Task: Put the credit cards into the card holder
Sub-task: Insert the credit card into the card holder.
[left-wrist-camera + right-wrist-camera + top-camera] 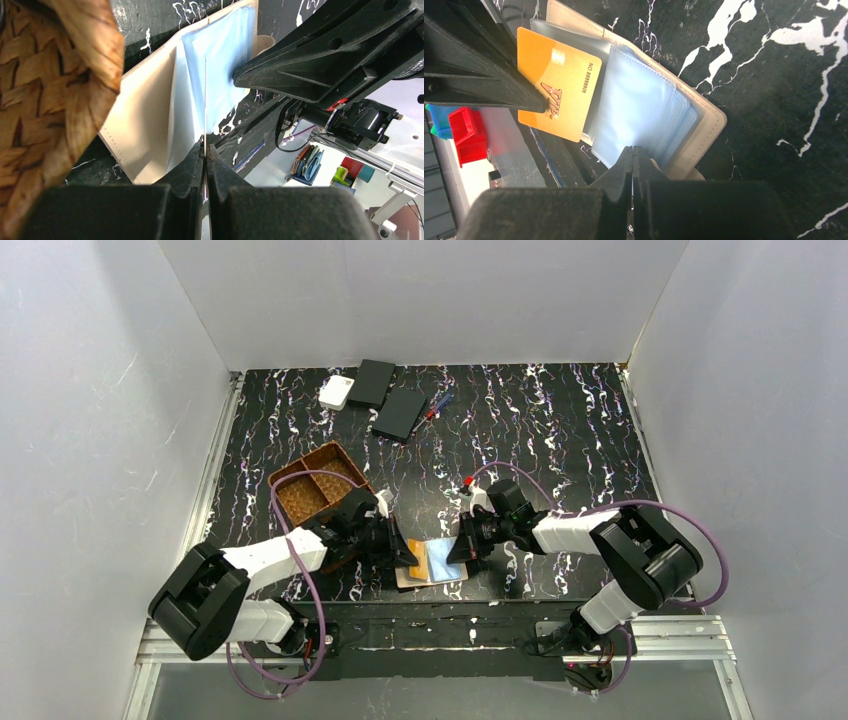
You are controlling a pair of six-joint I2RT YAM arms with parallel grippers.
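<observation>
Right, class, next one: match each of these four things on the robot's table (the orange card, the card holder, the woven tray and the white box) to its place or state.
Things:
1. orange card
2. card holder
3. woven tray
4. white box

Places or states:
A. at the far edge of the table, beside a black box
B. lying open at the near edge, clear pockets facing up
C. pinched in the left arm's jaws
D. on the left side of the table, next to the left arm

Pairs: 1-C, 2-B, 3-D, 4-A.
</observation>
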